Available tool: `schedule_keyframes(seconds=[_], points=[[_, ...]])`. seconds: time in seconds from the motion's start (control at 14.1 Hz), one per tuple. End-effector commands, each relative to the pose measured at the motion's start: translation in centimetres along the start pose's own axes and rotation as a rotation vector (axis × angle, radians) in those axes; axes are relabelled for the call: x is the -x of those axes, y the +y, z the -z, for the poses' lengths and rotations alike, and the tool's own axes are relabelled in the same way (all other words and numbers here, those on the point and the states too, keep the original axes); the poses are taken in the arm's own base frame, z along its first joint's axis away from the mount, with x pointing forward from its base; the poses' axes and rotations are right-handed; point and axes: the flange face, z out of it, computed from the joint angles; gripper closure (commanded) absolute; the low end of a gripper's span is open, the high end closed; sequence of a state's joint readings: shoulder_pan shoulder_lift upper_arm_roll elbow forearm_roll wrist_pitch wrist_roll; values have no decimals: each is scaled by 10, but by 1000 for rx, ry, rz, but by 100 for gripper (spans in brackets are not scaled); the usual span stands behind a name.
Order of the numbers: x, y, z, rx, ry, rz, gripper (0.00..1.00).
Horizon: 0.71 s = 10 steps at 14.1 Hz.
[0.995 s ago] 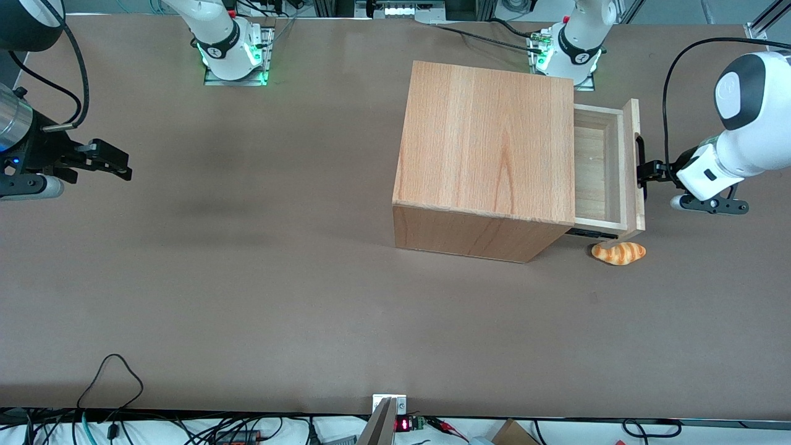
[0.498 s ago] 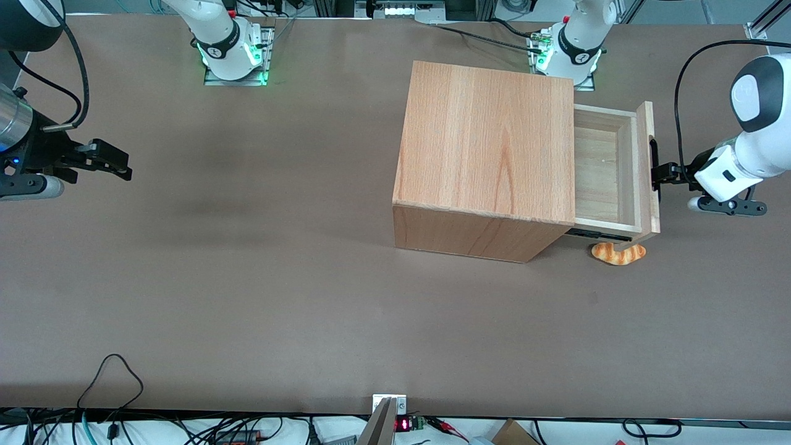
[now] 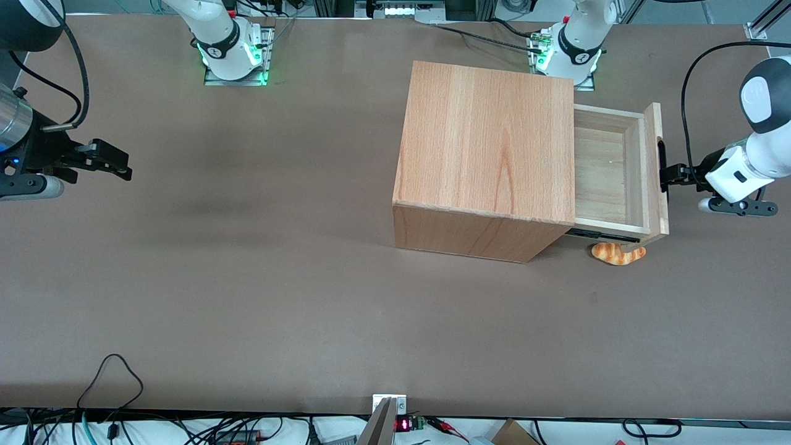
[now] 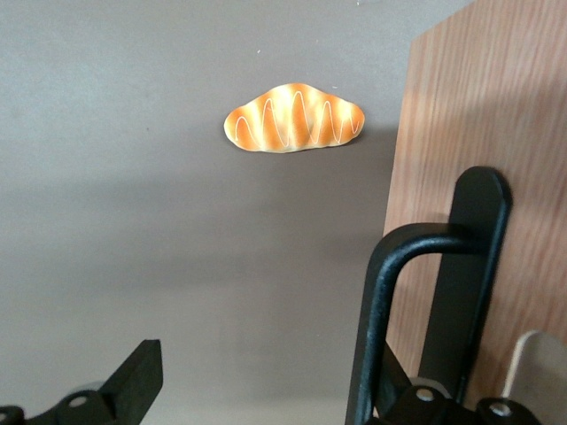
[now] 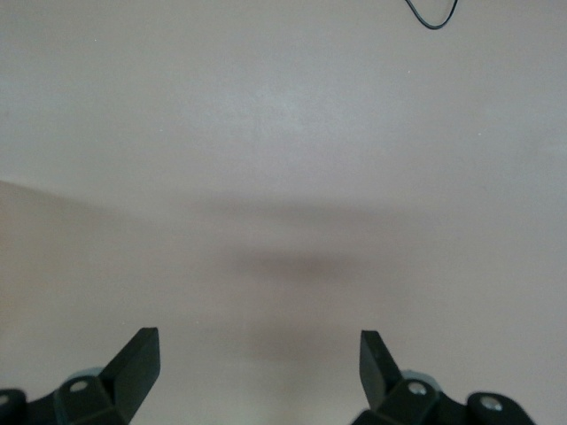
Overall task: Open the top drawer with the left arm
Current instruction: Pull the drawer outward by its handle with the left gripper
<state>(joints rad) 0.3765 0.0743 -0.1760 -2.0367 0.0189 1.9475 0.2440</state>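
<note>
While the top drawer [image 3: 609, 176] stands pulled well out of the cabinet [image 3: 488, 161], toward the working arm's end of the table [image 3: 247, 296], the left arm [image 3: 751, 154] reaches in level with the drawer front. Gripper [image 3: 666, 177] sits at the black bar handle [image 4: 416, 310]; wrist view shows one finger hooked in at the bar and the other [image 4: 133, 385] standing well clear of it, so the jaws look spread, not clamped — the handle is hooked, not pinched

Risks, as judged from here:
- hooked finger could slide along or off the smooth bar if the pull drifts off the line of the slide rail [image 3: 602, 234]
- pull continued past the rail stop could drag or tip the cabinet, which is not visibly fixed to the table
- bread roll [image 3: 618, 253] lies on the table just beside the cabinet, partly under the drawer's front corner; a sagging drawer or a lowered arm could knock it

Materials and shapes:
- cabinet: plain light-wood box, straight grain, square edges
- drawer: shallow tray, paler wood inside, nothing visible in it; flat front panel
- handle: slim, black, matte-looking, rounded bend at the ends
- roll: orange-brown, glossy, pale stripes, looks like a toy
- table: matte brown, flat
</note>
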Motion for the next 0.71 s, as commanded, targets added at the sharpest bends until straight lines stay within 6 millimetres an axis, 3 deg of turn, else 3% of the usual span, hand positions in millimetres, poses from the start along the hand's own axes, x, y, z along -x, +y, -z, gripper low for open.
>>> schedule_keyframes(seconds=[0.0,0.14,0.64], points=[[-14,-20,-47,-44,-35,1,0],[-15,-20,-40,-48,-23,2,0],[-25,-21,17,-57,-5,5,0]])
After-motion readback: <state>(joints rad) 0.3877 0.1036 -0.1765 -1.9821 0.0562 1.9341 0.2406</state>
